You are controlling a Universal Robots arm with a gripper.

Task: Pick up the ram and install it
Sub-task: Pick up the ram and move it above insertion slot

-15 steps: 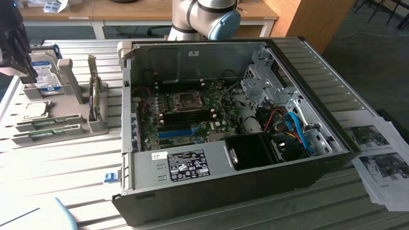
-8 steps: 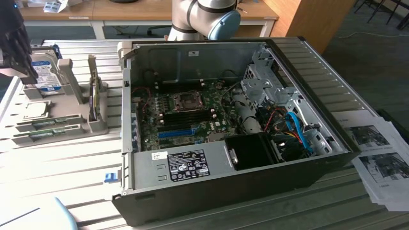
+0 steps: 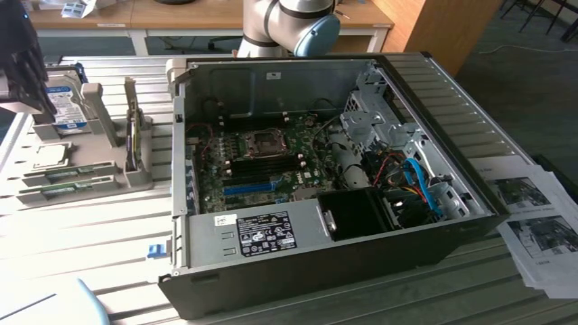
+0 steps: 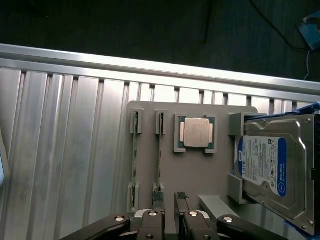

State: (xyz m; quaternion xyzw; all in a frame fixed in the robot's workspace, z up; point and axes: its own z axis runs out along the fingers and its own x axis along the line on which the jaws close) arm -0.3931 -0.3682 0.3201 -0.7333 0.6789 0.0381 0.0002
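At the exterior view's left, the grey holder sits on the ribbed aluminium table. In the holder, the ram lies on edge in its slot just beside the CPU. A second ram stick runs parallel on the side away from the CPU, and past it is bare table. The hard drive stands at the holder's opposite edge. The gripper hovers above the holder, jaws apart and empty, with one fingertip over the ram's end. Close to the holder's right in the exterior view stands the open computer case. Printed sheets lie beyond it at the table's edge.
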